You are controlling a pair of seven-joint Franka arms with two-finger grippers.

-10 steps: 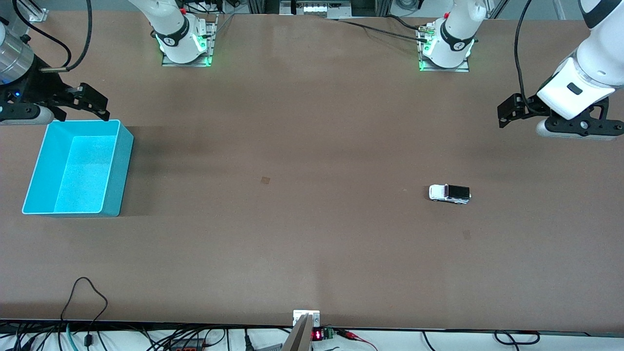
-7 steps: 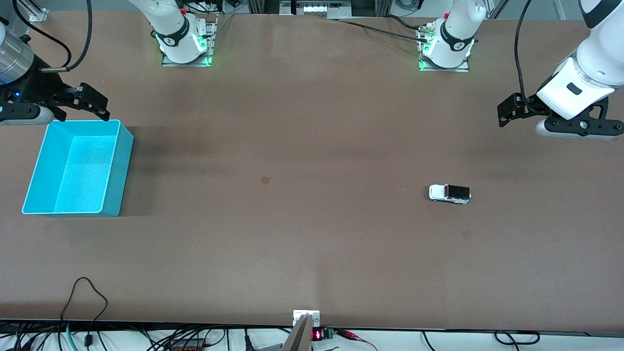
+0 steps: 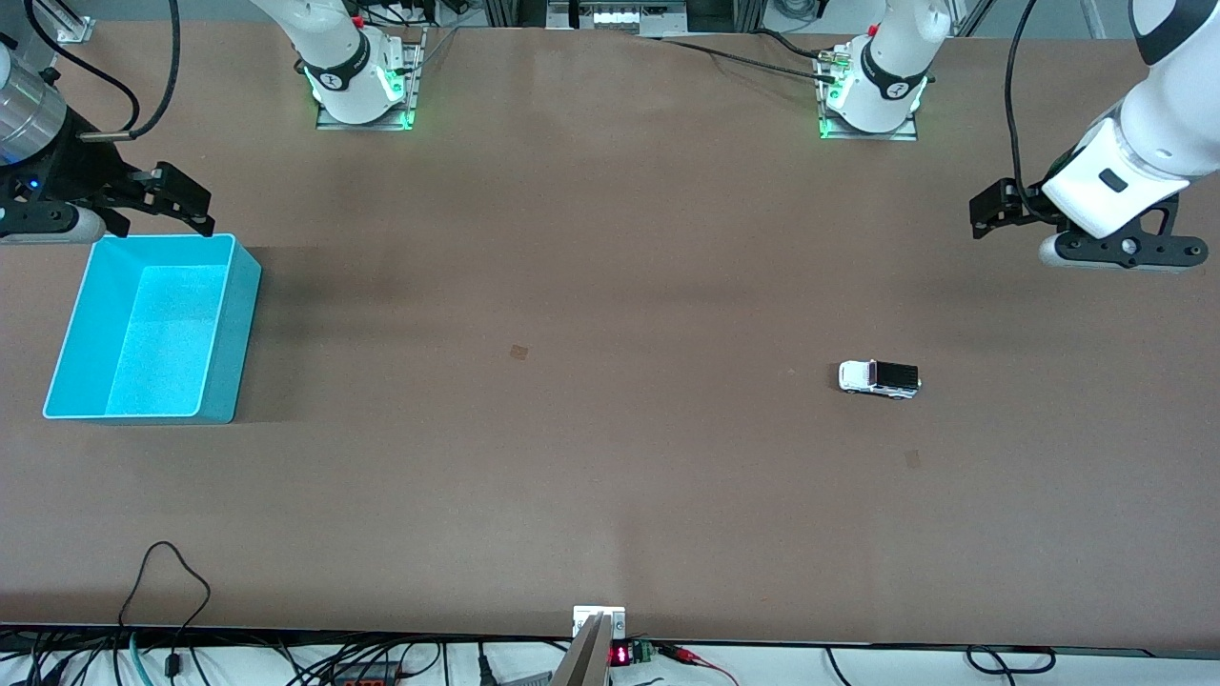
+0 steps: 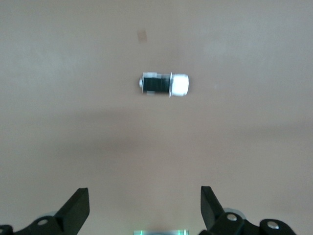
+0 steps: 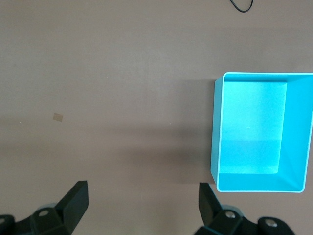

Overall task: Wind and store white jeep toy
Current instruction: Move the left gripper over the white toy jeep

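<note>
bench (image 3: 610, 286) bare but for the white jeep toy and an empty turquoise bin (image 3: 243, 324) at the right arm's end, right gripper (image 5: 142, 208) waiting above its rim, fingers apart. left gripper (image 4: 145, 210), fingers apart, has drifted slightly toward its base; white jeep toy (image 3: 879, 378) untouched on the bench, so winding not begun.

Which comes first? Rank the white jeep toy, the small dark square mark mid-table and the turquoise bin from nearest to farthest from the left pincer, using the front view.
1. White jeep toy, toward the left arm's end, closest to the left pincer.
2. Small dark square mark, mid-table.
3. Turquoise bin, at the right arm's end.
</note>
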